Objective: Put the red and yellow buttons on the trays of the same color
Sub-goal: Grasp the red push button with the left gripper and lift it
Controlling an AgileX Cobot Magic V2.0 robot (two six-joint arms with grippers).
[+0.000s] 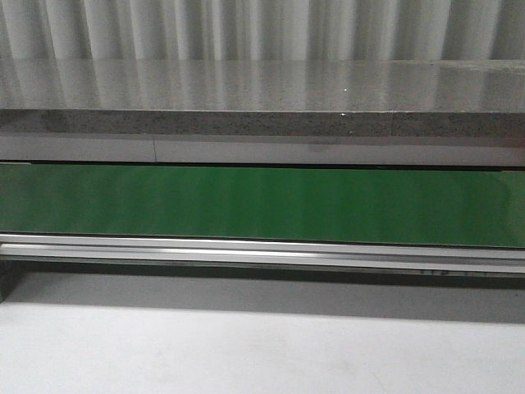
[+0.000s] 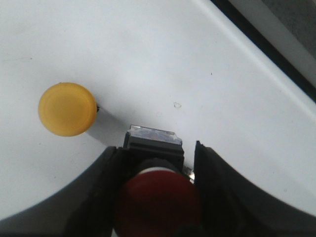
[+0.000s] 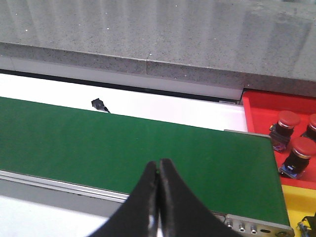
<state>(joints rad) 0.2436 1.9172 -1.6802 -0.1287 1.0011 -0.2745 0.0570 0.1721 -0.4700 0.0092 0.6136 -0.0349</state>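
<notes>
In the left wrist view a red button (image 2: 157,202) with a black body stands between my left gripper's (image 2: 157,146) fingers, which are shut on the body's sides over the white table. A yellow button (image 2: 67,109) rests on the table beside it, apart from the fingers. In the right wrist view my right gripper (image 3: 159,162) is shut and empty above the near edge of the green belt (image 3: 123,143). The red tray (image 3: 259,111) at the belt's end holds three red buttons (image 3: 288,121). A corner of the yellow tray (image 3: 296,202) shows next to it. Neither gripper appears in the front view.
The green conveyor belt (image 1: 262,205) runs across the front view, with a metal rail (image 1: 262,250) at its near side and a grey stone ledge (image 1: 262,123) behind it. A small black object (image 3: 98,104) lies on the white strip behind the belt.
</notes>
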